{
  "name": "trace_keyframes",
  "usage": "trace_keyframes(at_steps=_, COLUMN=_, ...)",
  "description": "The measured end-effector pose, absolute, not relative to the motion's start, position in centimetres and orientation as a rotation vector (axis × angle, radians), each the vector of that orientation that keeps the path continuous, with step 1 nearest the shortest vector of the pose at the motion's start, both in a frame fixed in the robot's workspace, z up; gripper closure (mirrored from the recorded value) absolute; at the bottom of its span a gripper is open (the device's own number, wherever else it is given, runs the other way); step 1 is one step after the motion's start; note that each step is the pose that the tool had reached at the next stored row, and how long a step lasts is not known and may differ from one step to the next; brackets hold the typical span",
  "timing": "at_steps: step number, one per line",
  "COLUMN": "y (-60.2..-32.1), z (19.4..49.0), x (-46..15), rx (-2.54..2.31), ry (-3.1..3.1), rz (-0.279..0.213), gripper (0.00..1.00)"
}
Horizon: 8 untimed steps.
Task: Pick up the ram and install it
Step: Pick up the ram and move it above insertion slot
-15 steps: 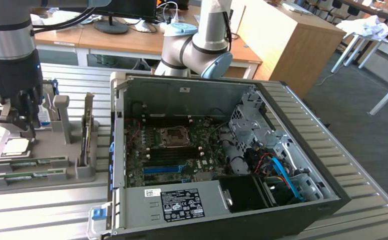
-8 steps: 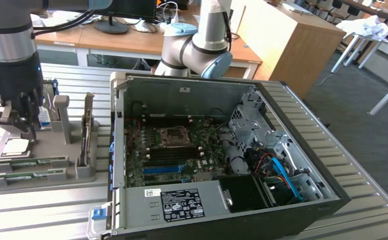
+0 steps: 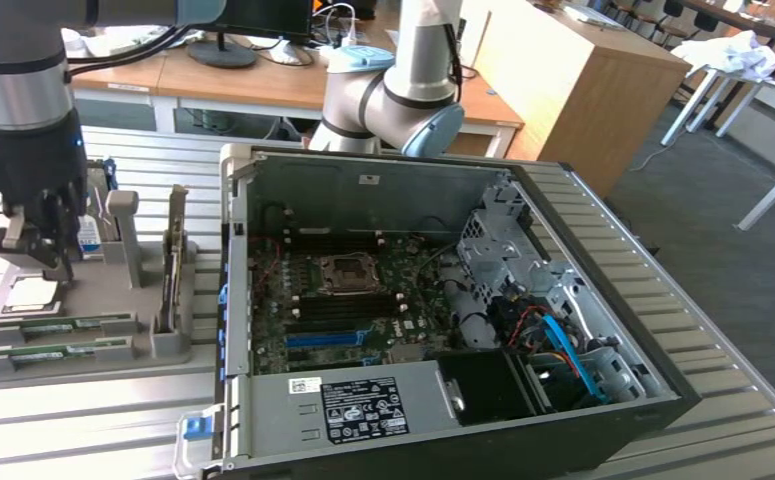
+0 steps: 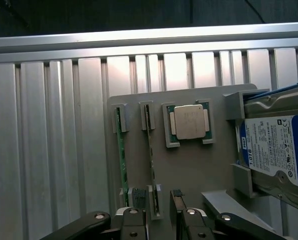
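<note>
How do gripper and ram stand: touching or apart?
Apart. In the exterior view the gripper ends above the holder, the processor showing between it and the ram.

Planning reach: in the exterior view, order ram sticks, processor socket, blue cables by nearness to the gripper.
1. Ram sticks, on the tray by the gripper.
2. Processor socket, middle of the case.
3. Blue cables, exterior view's right.

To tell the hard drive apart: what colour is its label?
The hard drive's label is white with blue borders, clearest in the wrist view.
</note>
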<state>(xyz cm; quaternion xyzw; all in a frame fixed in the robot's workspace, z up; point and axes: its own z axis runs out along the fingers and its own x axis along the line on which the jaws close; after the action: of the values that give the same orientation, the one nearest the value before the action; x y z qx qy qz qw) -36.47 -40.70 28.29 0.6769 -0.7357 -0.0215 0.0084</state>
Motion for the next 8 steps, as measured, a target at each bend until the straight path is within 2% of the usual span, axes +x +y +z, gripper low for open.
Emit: trace_keyframes(at_steps=8, y=-40.71, z=27.91, x=-36.47, rx=2.115, ry=-2.299, rz=-0.067, gripper=0.67)
